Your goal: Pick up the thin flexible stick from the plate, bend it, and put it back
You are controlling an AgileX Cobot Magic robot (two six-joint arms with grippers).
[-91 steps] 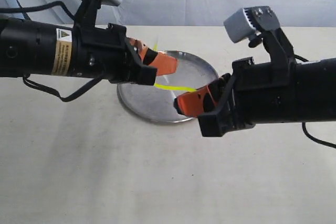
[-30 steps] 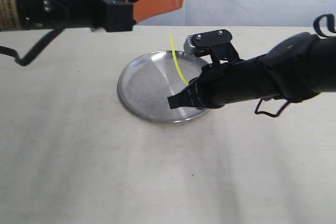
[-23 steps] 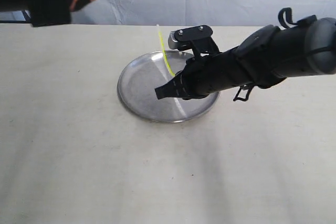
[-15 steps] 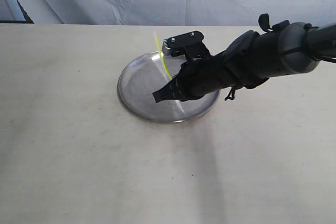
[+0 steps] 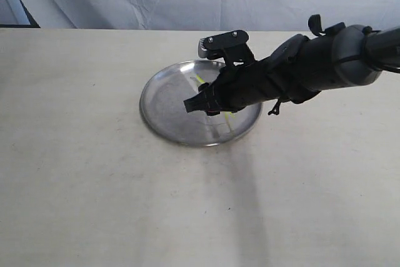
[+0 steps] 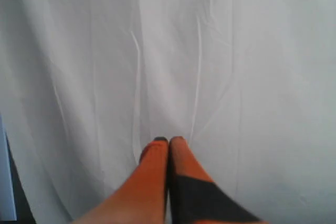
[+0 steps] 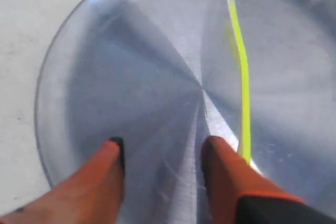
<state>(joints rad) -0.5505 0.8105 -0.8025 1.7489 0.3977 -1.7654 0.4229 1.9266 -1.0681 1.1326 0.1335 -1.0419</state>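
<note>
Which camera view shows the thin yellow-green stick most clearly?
The right wrist view: the stick lies on the plate, nearly its whole length visible, beside the open right tool. In the exterior view the right arm hides all but short bits. The left wrist view does not show it.

the table (image 5: 94, 186) is flat, pale beige and matte, and it fills the frame from the lower edge nearly up to the top. the plate (image 5: 164, 101) lies flat directly on it, a little above the centre of the frame.
</note>
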